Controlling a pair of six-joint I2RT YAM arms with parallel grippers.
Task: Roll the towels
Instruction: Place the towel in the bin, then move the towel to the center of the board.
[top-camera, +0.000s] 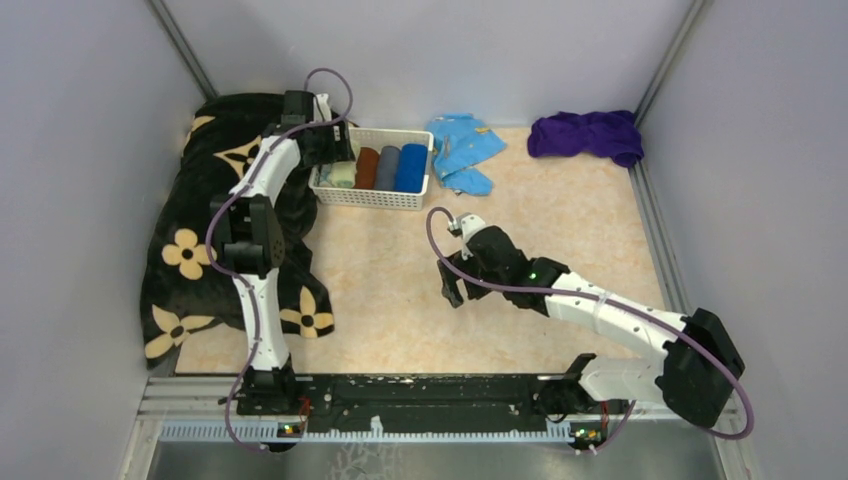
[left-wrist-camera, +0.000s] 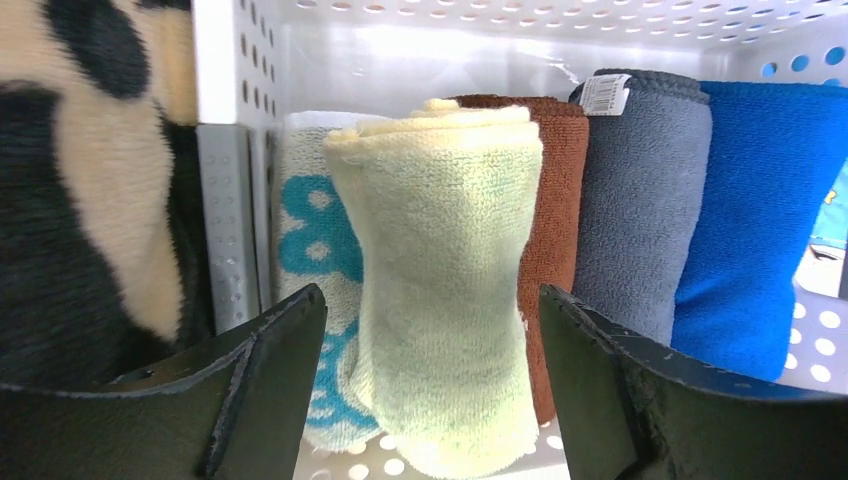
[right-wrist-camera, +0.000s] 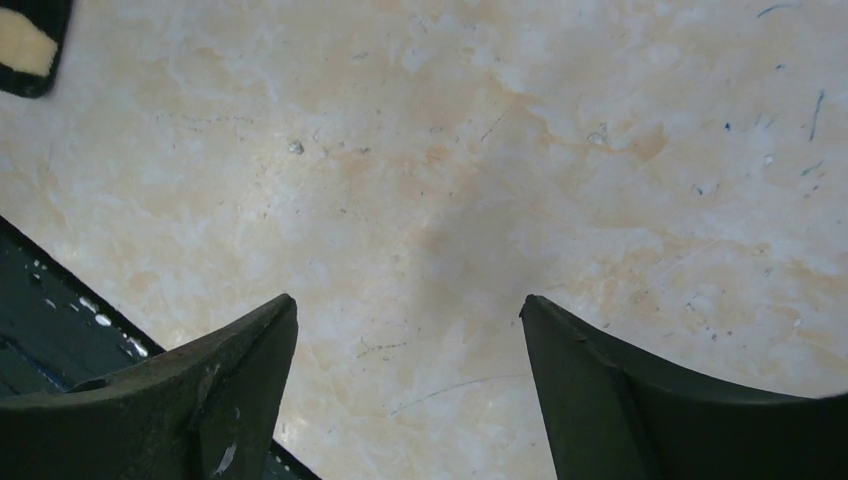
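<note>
A white perforated basket (top-camera: 372, 196) sits toward the far left of the table (top-camera: 520, 230); five rolled towels stand side by side in it; from left to right they are a white towel with teal print, the pale yellow towel (top-camera: 340, 176), a brown towel (top-camera: 367, 168), a grey towel (top-camera: 387, 167) and the royal blue towel (top-camera: 411, 167).

The left gripper (top-camera: 325, 146) hangs over the basket's left end; its jaws stand apart on either side of the yellow roll. The purple towel (top-camera: 588, 135) lies crumpled and unrolled in the far right corner; a light blue cloth (top-camera: 462, 150) with orange marks lies just right of the basket.

The table is marbled beige, enclosed by pale grey walls (top-camera: 80, 150); a black blanket (top-camera: 200, 240) with tan flowers is heaped along its left side. The right gripper (top-camera: 452, 280) hovers over bare table near the middle, jaws wide apart and holding nothing.

The left wrist view alone shows teal markings (left-wrist-camera: 310, 250) on the cloth just left of the yellow roll (left-wrist-camera: 440, 250); it also shows a white label (left-wrist-camera: 605, 92) on top of the grey roll (left-wrist-camera: 640, 210). The right wrist view alone shows fine scratches on the tabletop (right-wrist-camera: 560, 170); a dark rail (right-wrist-camera: 40, 320) crosses its lower left corner.
</note>
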